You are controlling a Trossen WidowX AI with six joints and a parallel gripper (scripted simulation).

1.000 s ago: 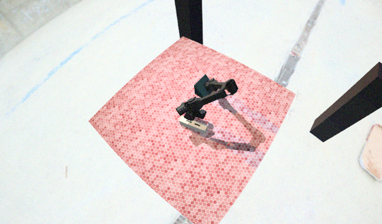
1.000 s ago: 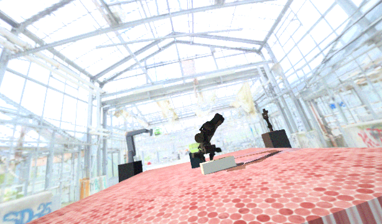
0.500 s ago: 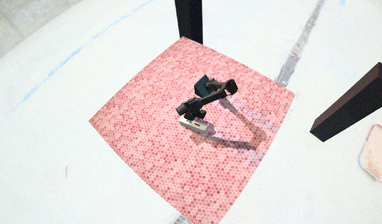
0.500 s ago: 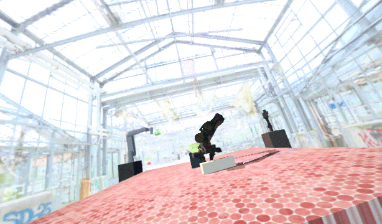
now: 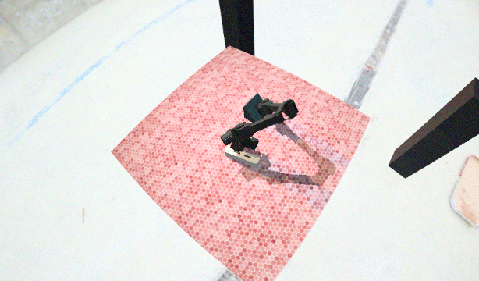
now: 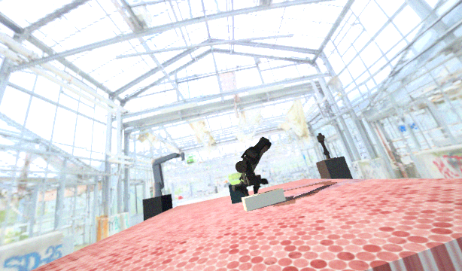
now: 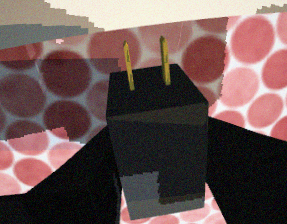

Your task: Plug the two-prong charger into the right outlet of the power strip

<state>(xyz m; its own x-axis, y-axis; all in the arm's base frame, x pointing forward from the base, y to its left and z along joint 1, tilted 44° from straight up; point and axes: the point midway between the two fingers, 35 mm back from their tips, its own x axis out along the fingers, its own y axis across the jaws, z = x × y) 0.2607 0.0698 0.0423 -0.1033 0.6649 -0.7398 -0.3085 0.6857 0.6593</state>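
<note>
The cream and grey power strip (image 5: 255, 159) (image 6: 265, 200) (image 7: 159, 11) lies on the table. One dark slot shows on its top in the top view; the gripper hides part of the top near its other end. My gripper (image 5: 237, 150) (image 6: 256, 191) (image 7: 152, 126) is shut on the black charger (image 7: 156, 137), beside and over the strip. In the wrist view the two brass prongs are bare and point toward the strip, their tips against a background of table, short of the strip's edge in the picture. The charger is too dark to make out in the top and exterior views, and its height above the strip cannot be told.
The table top (image 5: 208, 195) (image 6: 216, 241) has a red and pink round-tile pattern. The arm's dark base (image 5: 253, 108) (image 6: 236, 194) stands behind the strip. Shadows of the arm fall to the right. Black pillars stand beyond the table's edges.
</note>
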